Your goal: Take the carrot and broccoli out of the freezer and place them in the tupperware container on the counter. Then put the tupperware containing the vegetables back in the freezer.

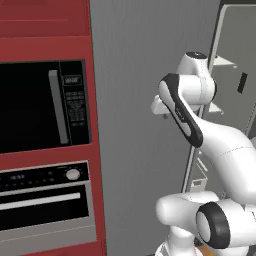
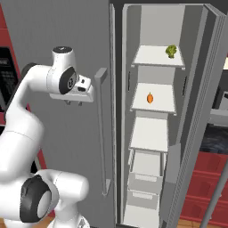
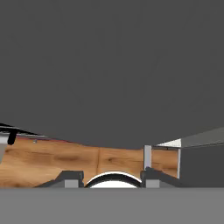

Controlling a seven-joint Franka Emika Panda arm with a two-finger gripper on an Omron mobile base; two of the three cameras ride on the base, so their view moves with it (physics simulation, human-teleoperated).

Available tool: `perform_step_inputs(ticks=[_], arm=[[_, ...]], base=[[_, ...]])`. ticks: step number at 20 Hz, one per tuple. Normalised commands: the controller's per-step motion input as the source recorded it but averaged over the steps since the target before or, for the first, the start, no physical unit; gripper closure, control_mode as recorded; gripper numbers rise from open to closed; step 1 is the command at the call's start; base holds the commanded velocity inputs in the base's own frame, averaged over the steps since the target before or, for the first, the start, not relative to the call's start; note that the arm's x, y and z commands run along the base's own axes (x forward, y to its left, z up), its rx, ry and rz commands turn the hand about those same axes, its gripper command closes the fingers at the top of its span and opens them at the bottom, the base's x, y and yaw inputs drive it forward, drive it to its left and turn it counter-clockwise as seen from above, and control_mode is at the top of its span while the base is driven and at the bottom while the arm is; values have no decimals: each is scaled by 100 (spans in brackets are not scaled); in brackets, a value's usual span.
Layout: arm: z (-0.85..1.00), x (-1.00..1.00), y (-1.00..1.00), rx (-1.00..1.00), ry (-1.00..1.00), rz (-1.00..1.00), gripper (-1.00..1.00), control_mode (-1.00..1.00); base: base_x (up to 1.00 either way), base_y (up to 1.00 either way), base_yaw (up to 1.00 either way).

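Hanging from my raised wrist, my pincer (image 2: 73, 103) points down just in front of the freezer's (image 2: 67, 26) closed grey left door, at about nine o'clock from the long vertical bar handle (image 2: 101, 133) and near its upper end without touching it. My two fingertips (image 3: 70, 178) stand apart with nothing between them, so the pincer is parted and empty, looking down the grey door face to a strip of wooden floor (image 3: 52, 159) below. Past the handle, toward three o'clock, the freezer's right side stands open, its door (image 2: 200, 111) swung out at the far right. On the white shelves inside, the carrot (image 2: 150, 98) lies on the second shelf from the top, near its middle, and the broccoli (image 2: 171, 50) sits on the top shelf, toward its right back corner, at roughly one o'clock from the carrot. Off at my nine o'clock, the red-framed black oven (image 1: 45, 107) stands against the freezer's side.
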Motion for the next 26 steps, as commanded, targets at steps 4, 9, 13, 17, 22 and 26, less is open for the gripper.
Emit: perform_step_inputs(ticks=[4,9,13,17,22,26], arm=[[0,-26,0,0,-14,0,-100,-100],[5,-72,-2,1,-30,0,-100,-100],[5,-58,-15,0,-19,-2,-100,-100],[5,-46,-13,0,-14,-2,-100,-100],[3,-19,-5,0,-8,-1,-100,100],[0,0,0,0,0,0,-100,100]], base=[[0,0,0],[0,0,0],[0,0,0],[0,0,0],[-1,-10,0],[9,-74,0]])
